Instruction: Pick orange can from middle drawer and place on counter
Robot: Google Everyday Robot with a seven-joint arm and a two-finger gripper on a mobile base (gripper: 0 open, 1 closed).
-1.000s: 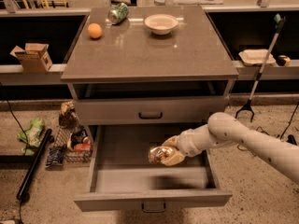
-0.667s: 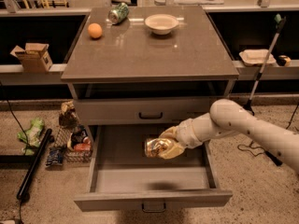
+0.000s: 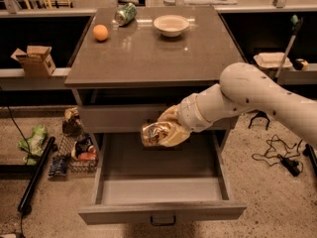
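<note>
The orange can [image 3: 154, 134] with its mottled orange-brown and gold label is held lying sideways in my gripper [image 3: 166, 131]. My gripper is shut on it and holds it in the air above the open middle drawer [image 3: 161, 190], in front of the closed upper drawer front. My white arm [image 3: 247, 95] reaches in from the right. The drawer's grey floor below holds nothing. The glossy grey-brown counter [image 3: 148, 53] lies above and behind the gripper.
On the counter are an orange ball [image 3: 100, 32], a green-and-silver can [image 3: 125, 14] on its side and a white bowl [image 3: 171, 25]. A cardboard box [image 3: 34, 59] sits on the left ledge. Clutter and a basket [image 3: 77, 152] lie on the floor at left, cables at right.
My gripper has lifted the orange can up out of the drawer and moved it left, from near the drawer floor to the height of the upper drawer front.
</note>
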